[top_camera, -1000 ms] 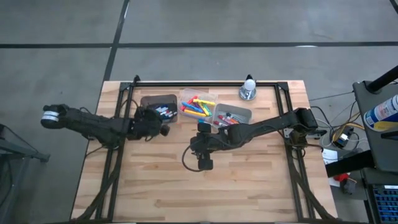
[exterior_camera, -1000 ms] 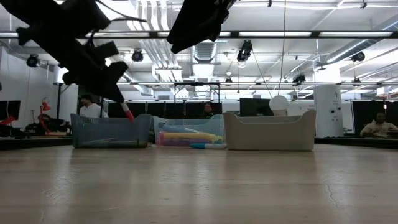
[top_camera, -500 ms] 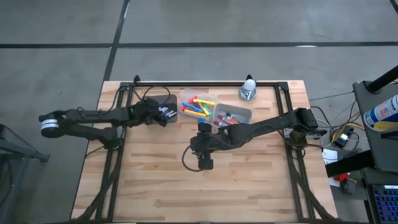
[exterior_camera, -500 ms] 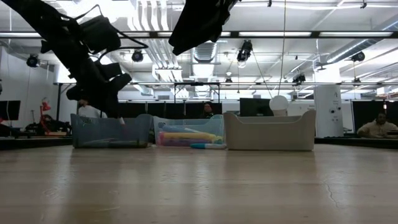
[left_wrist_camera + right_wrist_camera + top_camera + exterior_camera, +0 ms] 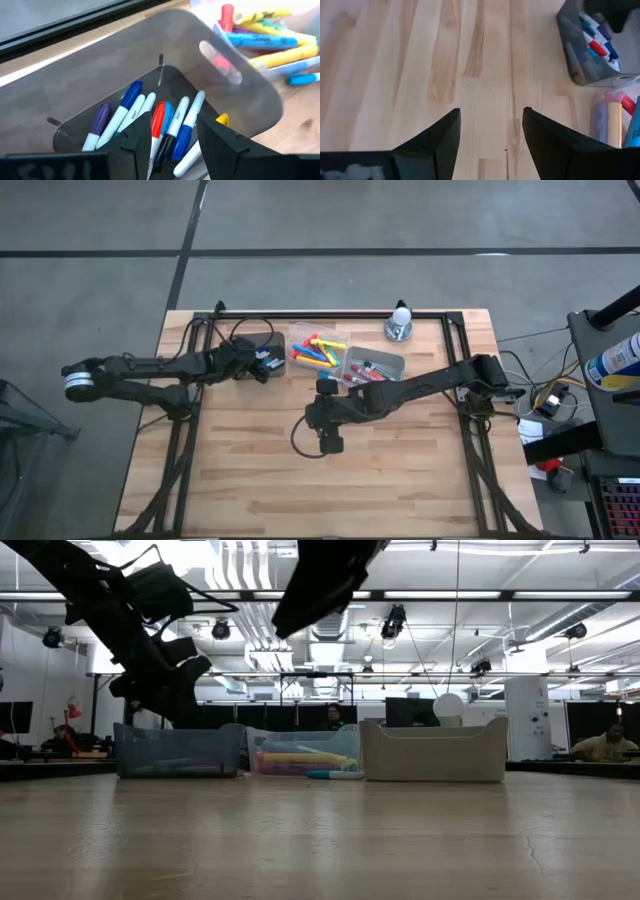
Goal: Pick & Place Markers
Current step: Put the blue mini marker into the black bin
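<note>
Your left gripper (image 5: 174,145) is hovering over the dark bin (image 5: 150,70), fingers parted and holding nothing. The markers (image 5: 165,122) are lying inside (a red-capped one uppermost). Your right gripper (image 5: 490,137) is hanging wide open over bare table (image 5: 420,60). Descending now, you are risking snagging the bin wall.

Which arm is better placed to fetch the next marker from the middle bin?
Right, probably. Its end effector hangs open and empty over bare table near the middle bin, while the left end effector sits over the dark bin.
</note>
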### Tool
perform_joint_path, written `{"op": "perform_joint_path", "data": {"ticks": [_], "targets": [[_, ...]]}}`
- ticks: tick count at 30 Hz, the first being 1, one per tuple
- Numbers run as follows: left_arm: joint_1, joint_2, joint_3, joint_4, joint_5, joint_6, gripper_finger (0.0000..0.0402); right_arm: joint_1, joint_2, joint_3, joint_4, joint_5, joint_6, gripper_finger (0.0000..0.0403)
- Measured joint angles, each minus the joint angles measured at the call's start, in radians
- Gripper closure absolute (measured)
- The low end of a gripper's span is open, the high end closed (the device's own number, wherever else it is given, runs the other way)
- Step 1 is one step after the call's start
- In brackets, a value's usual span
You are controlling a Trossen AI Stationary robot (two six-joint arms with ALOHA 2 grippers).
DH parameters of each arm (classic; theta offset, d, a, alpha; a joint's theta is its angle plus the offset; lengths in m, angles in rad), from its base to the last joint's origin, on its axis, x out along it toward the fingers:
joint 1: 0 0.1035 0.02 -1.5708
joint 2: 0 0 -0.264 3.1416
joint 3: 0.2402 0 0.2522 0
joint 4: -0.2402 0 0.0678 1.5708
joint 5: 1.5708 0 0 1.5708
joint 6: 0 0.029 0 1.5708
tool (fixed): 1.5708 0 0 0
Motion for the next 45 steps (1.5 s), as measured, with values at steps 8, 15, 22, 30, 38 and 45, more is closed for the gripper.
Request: {"op": "perform_joint_path", "data": {"ticks": [8, 15, 22, 30, 38, 45], "targets": [[-0.066, -0.085, 0.000, 0.144, 0.233, 0.151, 0.0249, -0.003, 0.072, -0.003, -0.089, 0.001, 0.031, 0.0198], [-0.217, -0.074, 0.000, 0.346, 0.513, 0.314, 0.0248, 0.026, 0.073, -0.004, -0.274, -0.009, 0.153, 0.0209], [-0.273, 0.032, 0.004, 0.357, 0.536, 0.400, 0.0248, 0.097, 0.071, -0.006, -0.402, -0.008, 0.247, 0.0216], [-0.273, 0.248, 0.134, 0.356, 0.498, 0.501, 0.0248, 0.208, 0.071, -0.008, -0.473, 0.012, 0.353, 0.0222], [-0.273, 0.495, 0.314, 0.349, 0.385, 0.648, 0.0248, 0.330, 0.070, -0.009, -0.531, 0.022, 0.436, 0.0232], [-0.272, 0.648, 0.458, 0.269, 0.301, 0.746, 0.0248, 0.438, 0.063, -0.010, -0.601, 0.124, 0.595, 0.0233]]}}
